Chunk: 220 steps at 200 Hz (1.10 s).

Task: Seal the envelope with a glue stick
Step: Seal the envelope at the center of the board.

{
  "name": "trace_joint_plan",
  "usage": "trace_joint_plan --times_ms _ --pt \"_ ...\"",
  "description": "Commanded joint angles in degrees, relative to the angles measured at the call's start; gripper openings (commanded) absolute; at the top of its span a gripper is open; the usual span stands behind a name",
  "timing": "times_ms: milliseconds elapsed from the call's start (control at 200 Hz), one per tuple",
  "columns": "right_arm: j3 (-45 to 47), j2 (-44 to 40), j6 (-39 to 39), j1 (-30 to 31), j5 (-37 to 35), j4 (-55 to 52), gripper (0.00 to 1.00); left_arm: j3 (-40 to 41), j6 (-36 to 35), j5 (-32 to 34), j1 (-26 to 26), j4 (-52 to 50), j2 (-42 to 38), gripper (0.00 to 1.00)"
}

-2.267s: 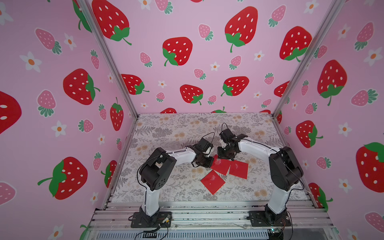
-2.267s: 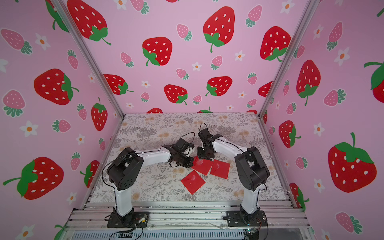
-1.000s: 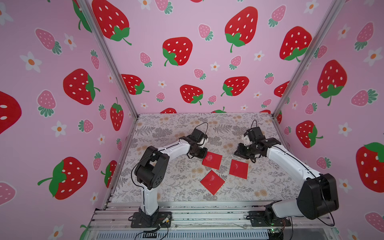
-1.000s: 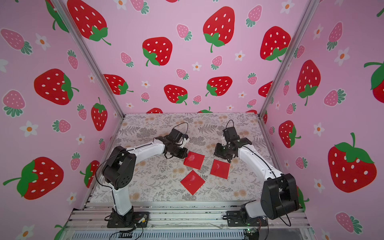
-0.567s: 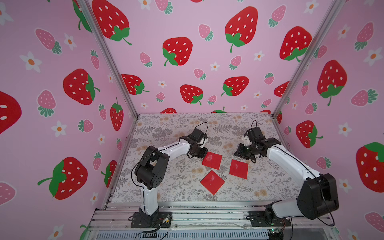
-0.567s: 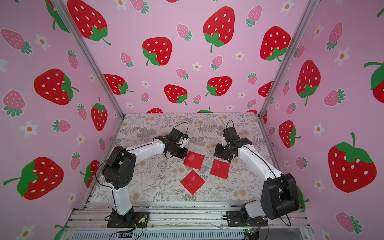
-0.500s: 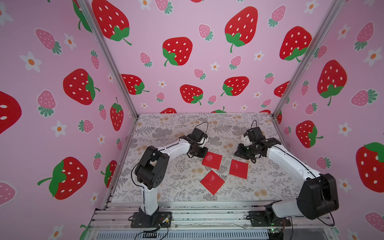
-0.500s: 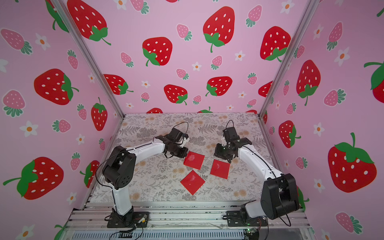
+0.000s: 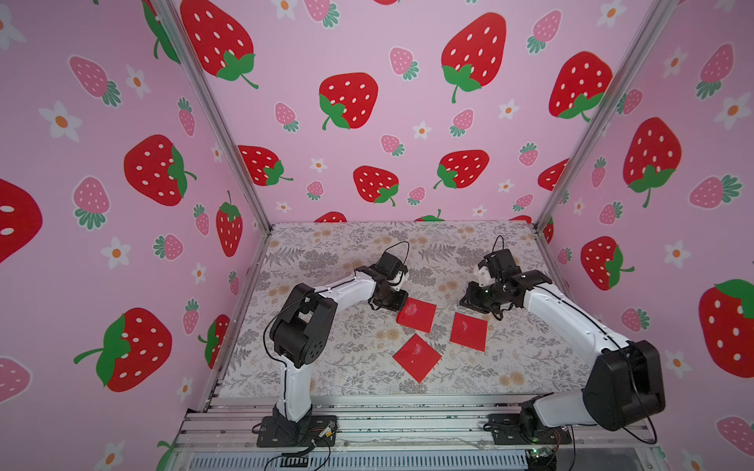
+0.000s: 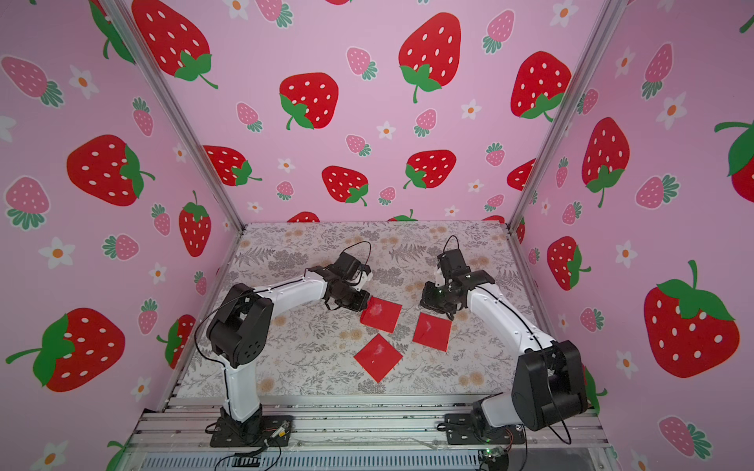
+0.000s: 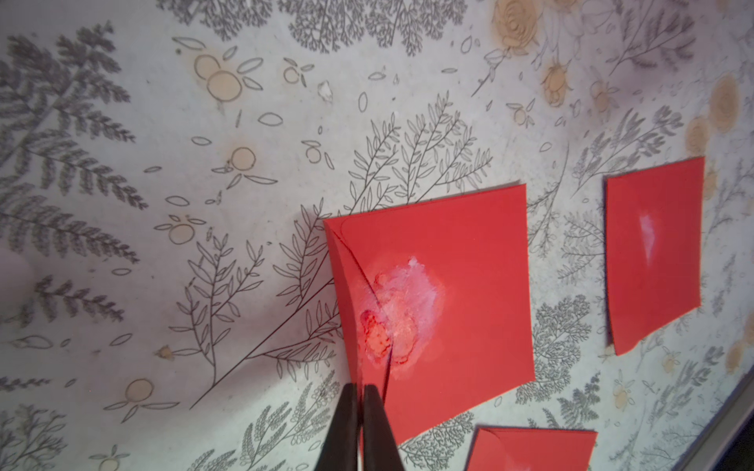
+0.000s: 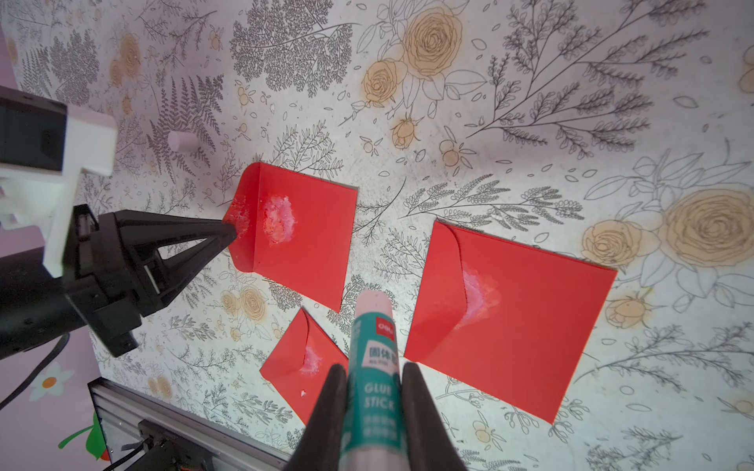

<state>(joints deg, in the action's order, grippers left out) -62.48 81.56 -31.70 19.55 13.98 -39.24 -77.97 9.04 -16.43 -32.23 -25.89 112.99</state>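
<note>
Three red envelopes lie on the floral table. My left gripper [image 9: 402, 304] [image 10: 364, 304] is shut on the flap tip of the far-left envelope [image 9: 417, 315] [image 10: 382, 315] [image 12: 302, 236]. That flap stands lifted, with a white glue smear beside it. In the left wrist view the fingertips [image 11: 353, 401] pinch the flap edge of this envelope [image 11: 449, 293]. My right gripper [image 12: 373, 369] [image 9: 469, 299] is shut on the glue stick [image 12: 373, 342], white with a teal label. It hovers right of that envelope, tip uncovered.
The other two envelopes [image 9: 469, 331] [image 9: 417, 358] lie right of and in front of the held one, each with a glue smear. A small white cap-like cylinder [image 12: 182, 140] lies behind the left gripper. Pink walls enclose three sides.
The left gripper has closed fully on the flap tip. Earlier both grippers met over the envelopes, then the right arm swung away to the right with the glue stick.
</note>
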Motion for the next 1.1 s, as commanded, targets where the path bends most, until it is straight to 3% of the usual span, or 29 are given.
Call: trace_joint_plan --times_ms 0,475,595,1096 --pt "-0.61 -1.44 0.59 -0.22 0.59 -1.51 0.0 -2.36 -0.71 0.6 0.23 -1.26 0.08 0.01" --pt "-0.3 -1.09 0.94 -0.26 0.51 -1.47 0.0 -3.44 -4.46 9.88 0.94 -7.57 -1.83 0.01" --pt "-0.1 -1.12 1.03 -0.22 0.46 -1.44 0.0 -3.71 -4.15 8.96 0.94 -7.67 -2.06 0.12" --pt "0.24 -1.13 1.03 -0.22 0.69 -1.18 0.0 -3.92 -3.18 5.01 1.09 -5.7 -1.54 0.21"
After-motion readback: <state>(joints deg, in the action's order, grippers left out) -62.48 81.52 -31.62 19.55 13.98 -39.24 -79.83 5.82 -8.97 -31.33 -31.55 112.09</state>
